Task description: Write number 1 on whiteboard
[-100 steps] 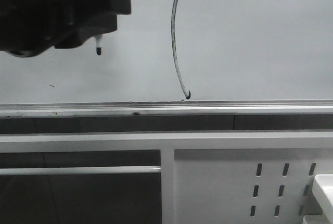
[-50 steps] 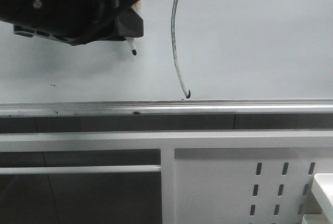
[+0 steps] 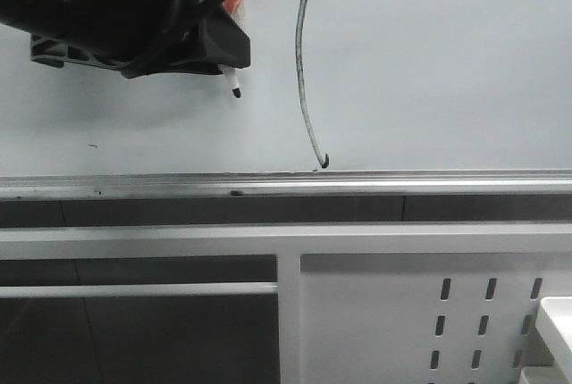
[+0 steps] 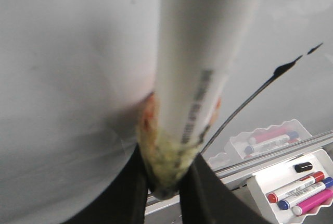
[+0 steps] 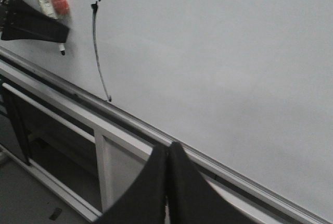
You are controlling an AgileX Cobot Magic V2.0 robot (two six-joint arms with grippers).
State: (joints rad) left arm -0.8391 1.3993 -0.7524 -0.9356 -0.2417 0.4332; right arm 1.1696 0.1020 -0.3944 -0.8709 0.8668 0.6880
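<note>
The number 1 is a long thin curved black stroke on the whiteboard, with a blot at its top and a small hook near the silver rail. It also shows in the right wrist view and the left wrist view. My left gripper is shut on a white marker. In the front view the marker's black tip hangs to the left of the stroke, apart from it. My right gripper is shut and empty, away from the board.
A silver rail runs along the whiteboard's lower edge. Below it stands a white metal panel with slotted holes. A white tray with several markers shows in the left wrist view. A tiny dark speck marks the board at left.
My left gripper with the marker has moved right, toward the stroke, and slightly down. The stroke is unchanged.
</note>
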